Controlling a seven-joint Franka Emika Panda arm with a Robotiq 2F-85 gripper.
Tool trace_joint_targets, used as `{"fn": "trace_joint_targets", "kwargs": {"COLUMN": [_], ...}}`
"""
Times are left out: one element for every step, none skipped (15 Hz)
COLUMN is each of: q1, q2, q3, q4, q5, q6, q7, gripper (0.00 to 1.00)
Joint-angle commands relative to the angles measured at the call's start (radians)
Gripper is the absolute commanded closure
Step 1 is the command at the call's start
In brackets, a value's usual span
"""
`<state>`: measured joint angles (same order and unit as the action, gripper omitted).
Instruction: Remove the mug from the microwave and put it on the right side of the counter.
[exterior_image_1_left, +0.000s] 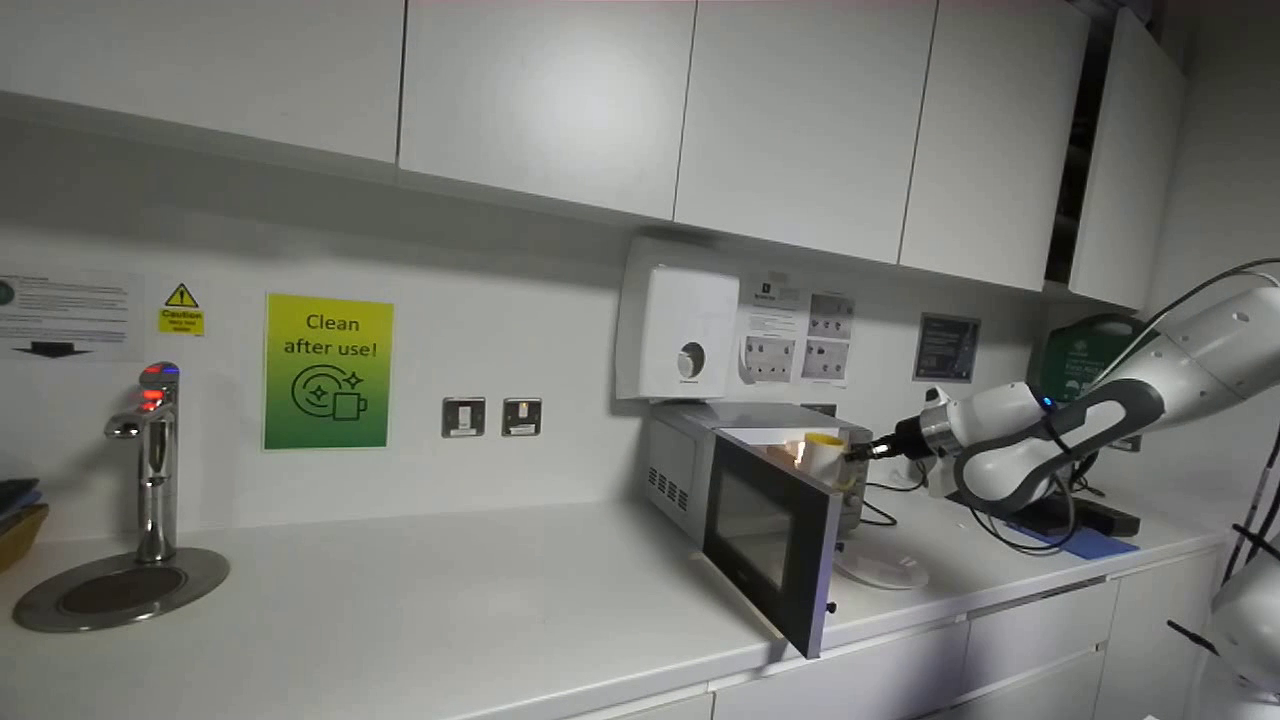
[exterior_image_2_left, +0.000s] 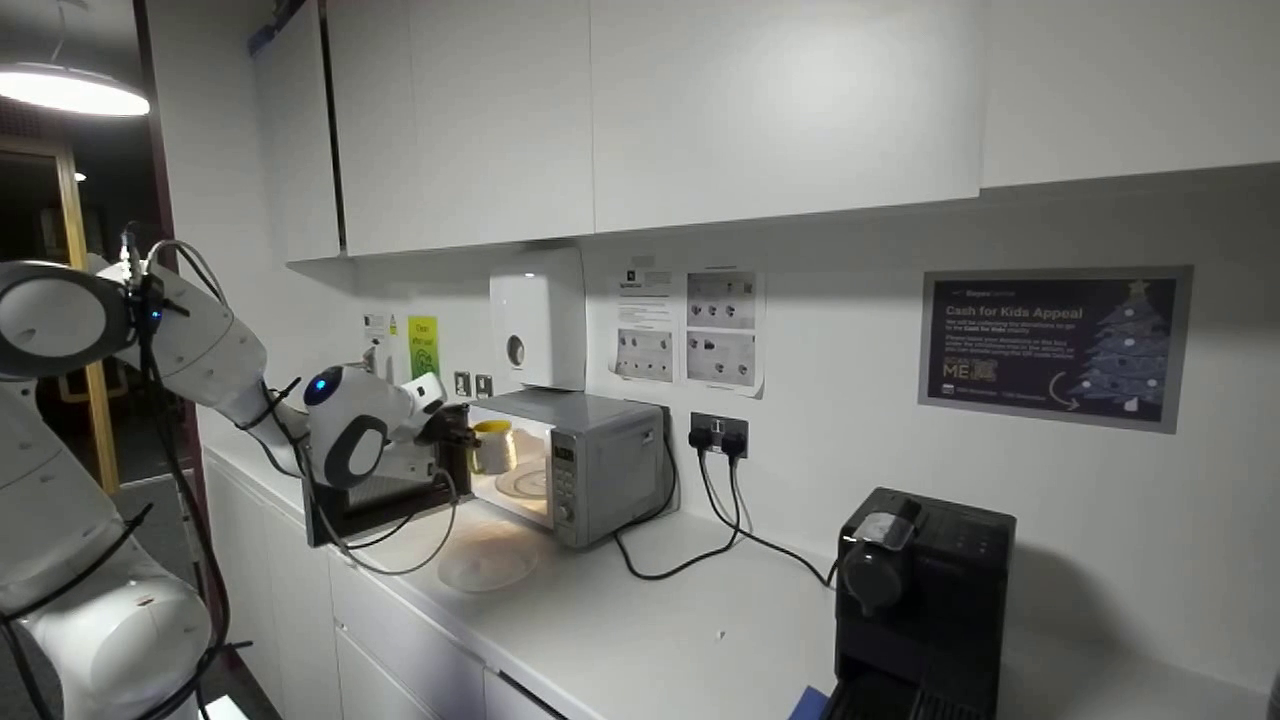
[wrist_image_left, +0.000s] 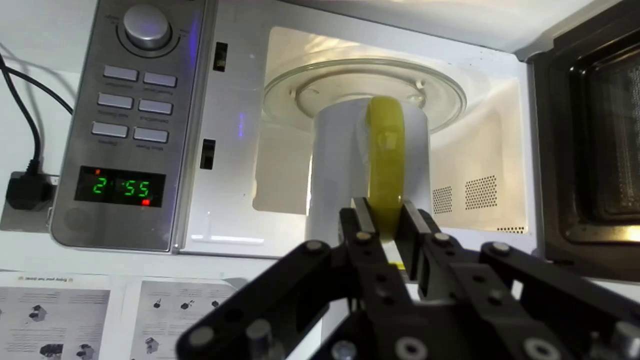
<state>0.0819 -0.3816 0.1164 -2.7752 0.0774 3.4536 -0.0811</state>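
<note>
One mug (wrist_image_left: 337, 160), white with a yellow handle (wrist_image_left: 386, 140), is upright just ahead of the pincer (wrist_image_left: 387, 220), which is clamped on that handle. Beyond it, facing the pincer, stands the lit microwave (exterior_image_2_left: 620, 460), its door (exterior_image_1_left: 765, 540) open beside the pincer; whether the mug is wholly out I cannot tell. Below the pincer, a pale round disc (exterior_image_1_left: 882, 568) lies on the white table (exterior_image_1_left: 450, 600).
</note>
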Motion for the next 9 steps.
{"fn": "trace_joint_targets", "kwargs": {"q1": [-0.018,-0.023,-0.013,-0.014,-0.014,-0.014,-0.014,-0.014,-0.014], "q2": [-0.067,-0.07,-0.024,-0.029,-0.032,-0.033,-0.033,-0.033,-0.033], "q3": [-0.013,-0.016,-0.011,-0.015,-0.018,-0.019,-0.019,-0.019,-0.019], "q4": [0.0,0.0,0.0,0.0,0.0,0.0,0.0,0.0,0.0], "q5": [-0.011,-0.01,-0.025,-0.025,-0.025,-0.025,-0.025,-0.025,-0.025], "q6": [-0.005,-0.004,-0.003,-0.003,-0.003,-0.003,-0.003,-0.003,-0.003], "q7": [0.05,0.057,0.051,0.054,0.055,0.055,0.056,0.056,0.056], "gripper": [0.96,0.96,0.82,0.82,0.82,0.82,0.82,0.82,0.82]}}
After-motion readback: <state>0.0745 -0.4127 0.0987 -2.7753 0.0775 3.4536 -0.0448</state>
